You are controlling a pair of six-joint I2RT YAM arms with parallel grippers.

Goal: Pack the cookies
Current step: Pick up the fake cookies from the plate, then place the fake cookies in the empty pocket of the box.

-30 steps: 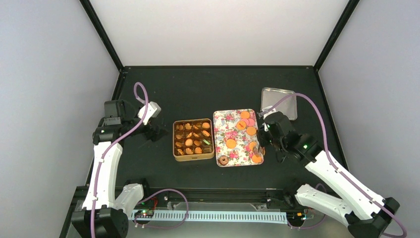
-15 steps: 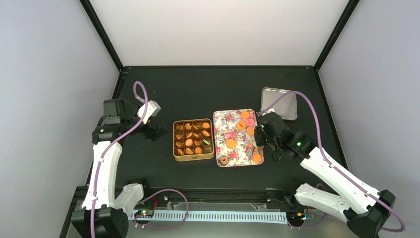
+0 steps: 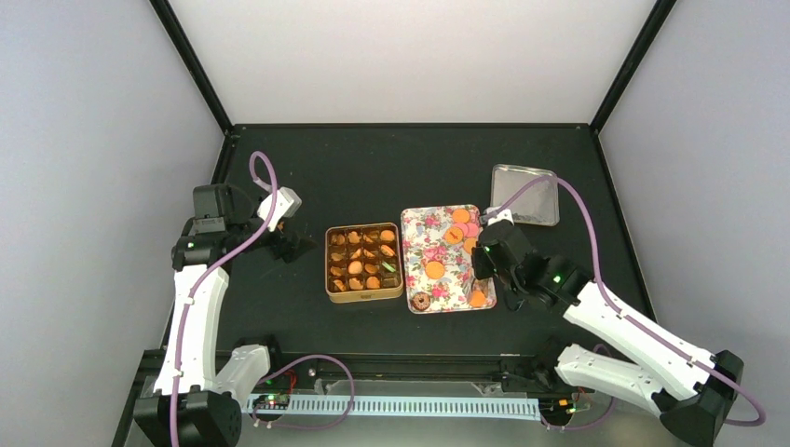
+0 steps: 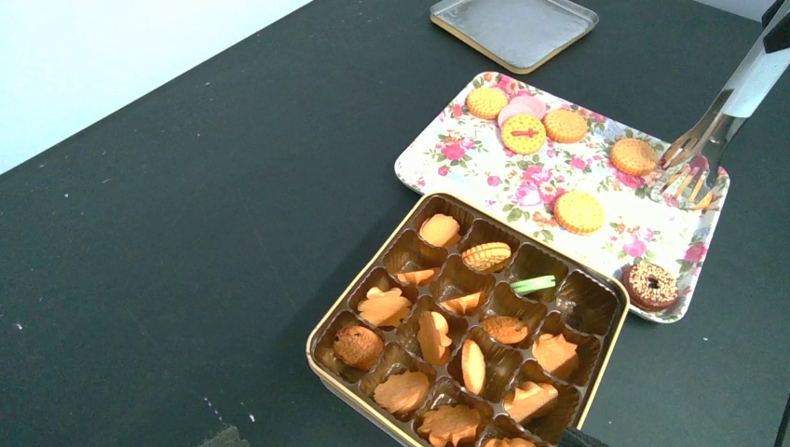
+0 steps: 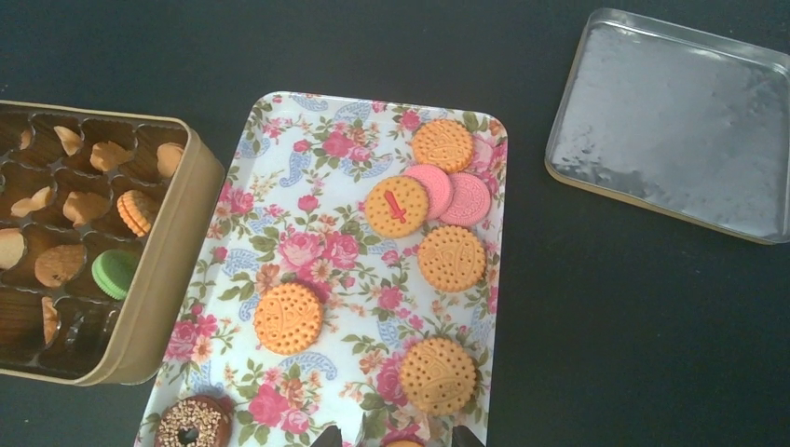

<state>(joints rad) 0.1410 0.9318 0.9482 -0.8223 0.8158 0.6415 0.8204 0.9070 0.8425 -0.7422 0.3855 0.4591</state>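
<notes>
Several round orange cookies (image 5: 289, 318) lie on the floral tray (image 5: 279, 168), along with two pink ones (image 5: 466, 198) and a brown ring-shaped one (image 5: 191, 424). A green cookie (image 5: 115, 273) and several orange ones sit in the cups of the gold square tin (image 5: 168, 270). My right gripper (image 3: 484, 265) is shut on metal fork-tipped tongs (image 4: 694, 154). Their tips (image 5: 326, 436) straddle an orange cookie (image 3: 478, 298) at the tray's near right corner. Left of the tin hovers my left gripper (image 3: 284, 244), open and holding nothing.
A silver tin lid (image 3: 526, 194) lies upside down on the black table behind and to the right of the tray. Tin and tray sit side by side at mid-table. White walls enclose the table on three sides.
My right arm has moved left and nearer along the tray's right edge, bringing the tongs over the corner cookie. The left arm has stayed put.
</notes>
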